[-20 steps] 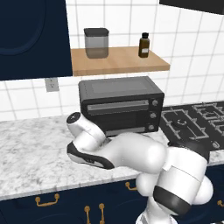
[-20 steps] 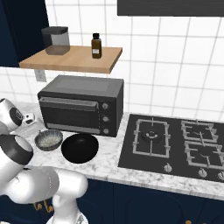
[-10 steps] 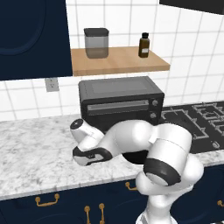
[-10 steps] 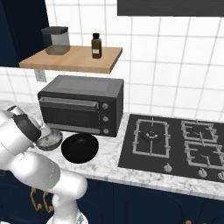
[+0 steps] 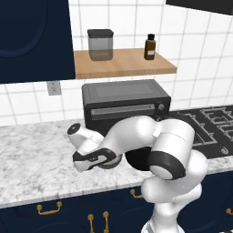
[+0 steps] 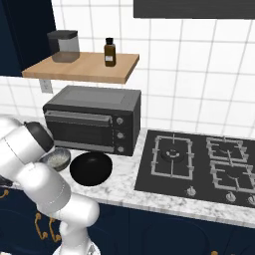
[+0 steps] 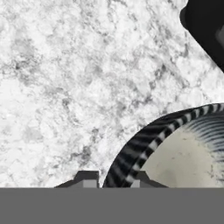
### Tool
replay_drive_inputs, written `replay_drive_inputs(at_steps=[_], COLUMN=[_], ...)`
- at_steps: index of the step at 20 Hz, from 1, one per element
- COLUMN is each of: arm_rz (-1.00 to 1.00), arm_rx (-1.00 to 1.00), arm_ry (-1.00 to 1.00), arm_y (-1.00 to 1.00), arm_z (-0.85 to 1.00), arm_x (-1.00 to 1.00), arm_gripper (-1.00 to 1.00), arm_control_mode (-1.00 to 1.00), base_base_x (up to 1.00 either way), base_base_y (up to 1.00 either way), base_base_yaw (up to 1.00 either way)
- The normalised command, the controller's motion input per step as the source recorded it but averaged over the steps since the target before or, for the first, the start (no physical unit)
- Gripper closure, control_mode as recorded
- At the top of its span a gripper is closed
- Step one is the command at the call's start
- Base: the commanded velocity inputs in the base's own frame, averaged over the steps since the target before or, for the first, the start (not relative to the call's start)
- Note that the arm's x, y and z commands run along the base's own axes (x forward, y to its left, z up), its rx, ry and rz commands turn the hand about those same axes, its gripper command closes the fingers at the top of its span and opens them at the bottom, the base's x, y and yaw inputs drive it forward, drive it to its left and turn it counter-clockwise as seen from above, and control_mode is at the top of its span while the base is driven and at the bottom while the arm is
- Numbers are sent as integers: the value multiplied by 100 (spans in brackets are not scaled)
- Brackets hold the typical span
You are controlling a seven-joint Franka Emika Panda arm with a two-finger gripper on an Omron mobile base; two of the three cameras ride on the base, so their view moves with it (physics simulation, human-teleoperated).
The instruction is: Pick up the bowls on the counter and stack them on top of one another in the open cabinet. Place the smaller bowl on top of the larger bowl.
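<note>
With the gripper (image 7: 112, 177) pinched on the smaller bowl (image 7: 183, 153) rim, lift straight off the bench (image 7: 65, 87) — gently — clear of the larger bowl (image 6: 90, 168).

I see the smaller bowl (image 6: 56, 158) left of the larger bowl (image 6: 90, 168) on the counter (image 6: 124, 187), toaster oven (image 6: 93, 118) behind.

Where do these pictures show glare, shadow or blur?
Right base view: soft sheen inside the black bowl, shade under the shelf. Hand view: sharp marble counter; striped moiré on the grey bowl rim. Left base view: even light, no blur.
</note>
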Motion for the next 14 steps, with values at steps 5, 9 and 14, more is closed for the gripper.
replay_drive_inputs(at_steps=[5, 9, 14], arm_rz=[-3, -9, -16], arm_rx=[0, 0, 0], arm_ry=[-4, -35, -16], arm_y=[-24, -9, -28], arm_z=[8, 84, 94], arm_x=[-5, -49, -28], arm_gripper=[100, 100, 100], arm_control_mode=[-100, -100, -100], base_base_x=[0, 0, 0], base_base_y=[0, 0, 0], base_base_yaw=[0, 0, 0])
